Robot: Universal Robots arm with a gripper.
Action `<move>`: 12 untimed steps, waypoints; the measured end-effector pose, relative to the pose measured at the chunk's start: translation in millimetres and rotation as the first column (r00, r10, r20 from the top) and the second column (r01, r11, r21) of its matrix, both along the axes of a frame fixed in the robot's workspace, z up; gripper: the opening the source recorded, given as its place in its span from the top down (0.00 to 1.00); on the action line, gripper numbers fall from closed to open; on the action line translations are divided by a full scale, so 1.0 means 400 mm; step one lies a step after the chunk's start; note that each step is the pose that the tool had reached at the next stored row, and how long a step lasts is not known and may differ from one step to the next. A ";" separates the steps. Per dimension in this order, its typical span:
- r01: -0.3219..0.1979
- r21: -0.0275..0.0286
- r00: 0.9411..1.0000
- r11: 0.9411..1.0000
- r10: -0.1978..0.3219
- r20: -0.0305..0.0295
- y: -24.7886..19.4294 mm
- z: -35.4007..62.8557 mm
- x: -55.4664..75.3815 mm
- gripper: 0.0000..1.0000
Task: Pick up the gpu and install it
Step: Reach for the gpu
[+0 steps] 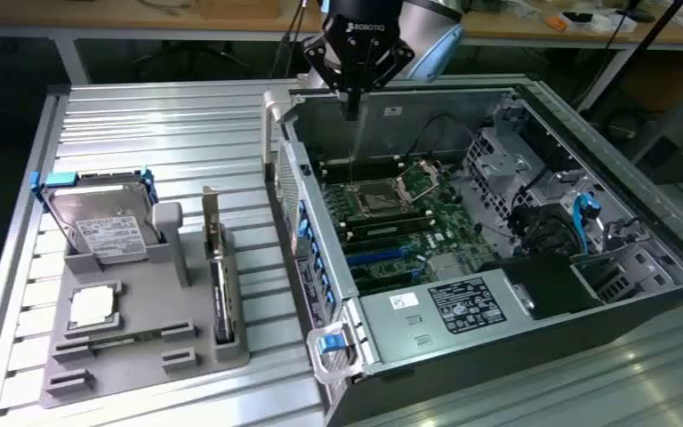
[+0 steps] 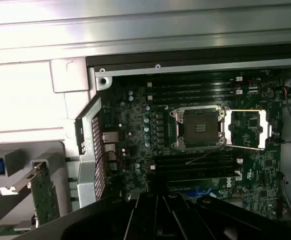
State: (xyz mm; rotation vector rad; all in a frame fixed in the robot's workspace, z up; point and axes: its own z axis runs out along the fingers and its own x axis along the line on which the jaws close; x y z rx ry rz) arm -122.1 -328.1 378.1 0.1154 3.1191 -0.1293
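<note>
The gripper (image 1: 350, 112) hangs over the open computer case (image 1: 298, 191), fingers pinched together, empty. Well aside, the gpu (image 1: 217, 267) stands untouched. Pickup hasn't begun, and grabbing it needs those fingers spread.

I take this for a robotics lab or workshop. A counter (image 1: 140, 116) of ribbed aluminium carries an opened computer case (image 1: 674, 258) with its motherboard (image 1: 430, 218) bare. Beside it, a grey fixture (image 1: 140, 347) holds a hard drive (image 1: 104, 233). A robot arm (image 1: 434, 36) with a black end effector (image 1: 350, 108) hangs over the case. Behind stands a cluttered wooden workbench (image 1: 104, 16).
</note>
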 end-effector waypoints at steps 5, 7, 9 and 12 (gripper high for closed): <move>0.000 0.000 1.000 1.000 0.000 0.000 0.000 0.000 0.000 0.89; 0.000 0.000 1.000 1.000 0.000 0.000 0.000 0.000 0.000 0.89; 0.000 0.000 1.000 1.000 0.000 0.000 0.000 0.000 0.000 0.89; 0.000 0.000 1.000 1.000 0.000 0.000 0.000 0.000 0.000 0.89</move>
